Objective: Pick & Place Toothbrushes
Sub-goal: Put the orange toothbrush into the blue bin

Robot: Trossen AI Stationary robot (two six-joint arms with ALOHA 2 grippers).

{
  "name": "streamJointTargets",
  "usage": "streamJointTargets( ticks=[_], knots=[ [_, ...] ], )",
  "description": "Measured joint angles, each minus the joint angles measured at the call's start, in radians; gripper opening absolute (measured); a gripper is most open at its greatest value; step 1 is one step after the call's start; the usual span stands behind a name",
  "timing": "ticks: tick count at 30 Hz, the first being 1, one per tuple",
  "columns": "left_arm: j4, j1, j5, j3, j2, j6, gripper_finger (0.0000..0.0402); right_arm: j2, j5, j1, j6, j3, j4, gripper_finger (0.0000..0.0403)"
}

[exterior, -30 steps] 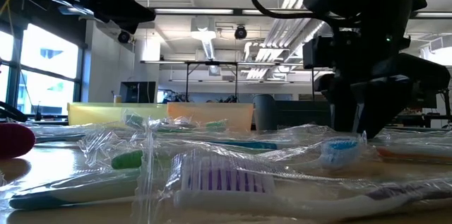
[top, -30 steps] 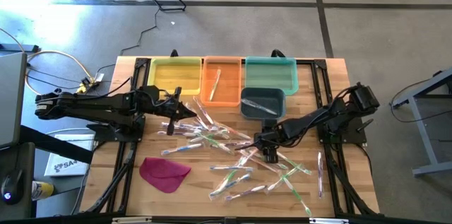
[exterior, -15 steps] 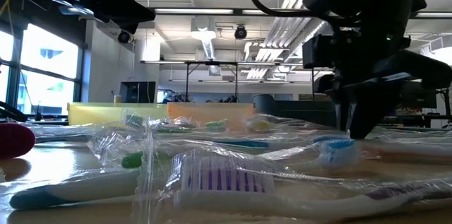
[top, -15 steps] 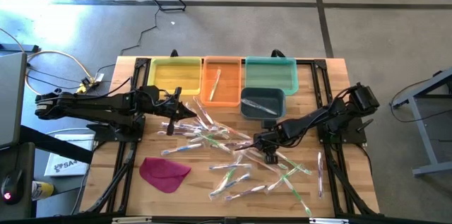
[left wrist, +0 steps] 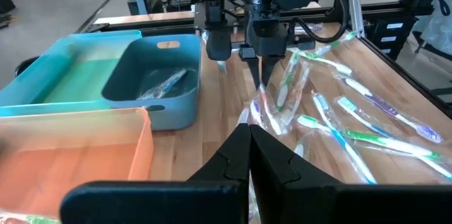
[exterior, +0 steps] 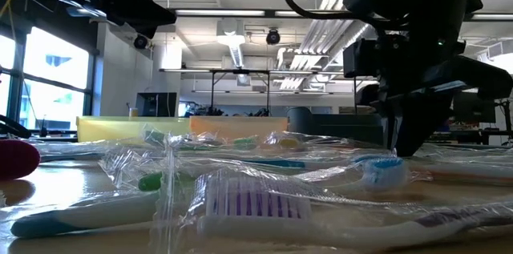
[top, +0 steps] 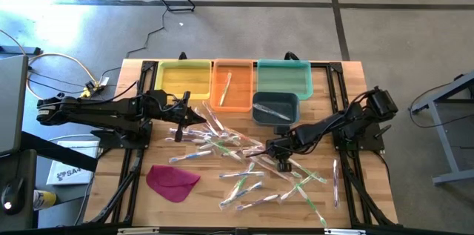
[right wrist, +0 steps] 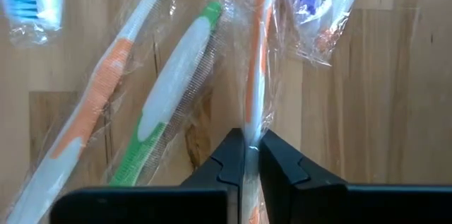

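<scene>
Sorting has barely begun, by my reading: one wrapped brush lies in the orange plastic bin (top: 232,85) and another in the dark teal tub (top: 275,107) near the table's far edge, while the yellow bin (top: 183,79) and green bin (top: 283,76) look empty. Most of the clear-wrapped pastel toothbrushes (top: 244,168) lie scattered across the wooden table's (top: 133,190) middle toward its near edge. At the centre, the right gripper (right wrist: 250,155) pinches an orange-handled wrapped toothbrush (right wrist: 257,47); the left gripper (left wrist: 248,155), fingers together and empty, waits by the left edge.
</scene>
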Motion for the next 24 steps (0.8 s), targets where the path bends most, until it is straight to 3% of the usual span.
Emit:
streamJointTargets(
  ticks=[12,24],
  knots=[
    [-0.001,0.0,-0.004,0.0,0.0,-0.001,0.0,-0.203,0.023,-0.015,-0.016,0.003,-0.009,0.0018],
    [-0.003,0.0,-0.002,0.0,0.0,-0.003,0.0,-0.495,0.273,-0.021,-0.031,0.003,-0.003,0.0018]
  ],
)
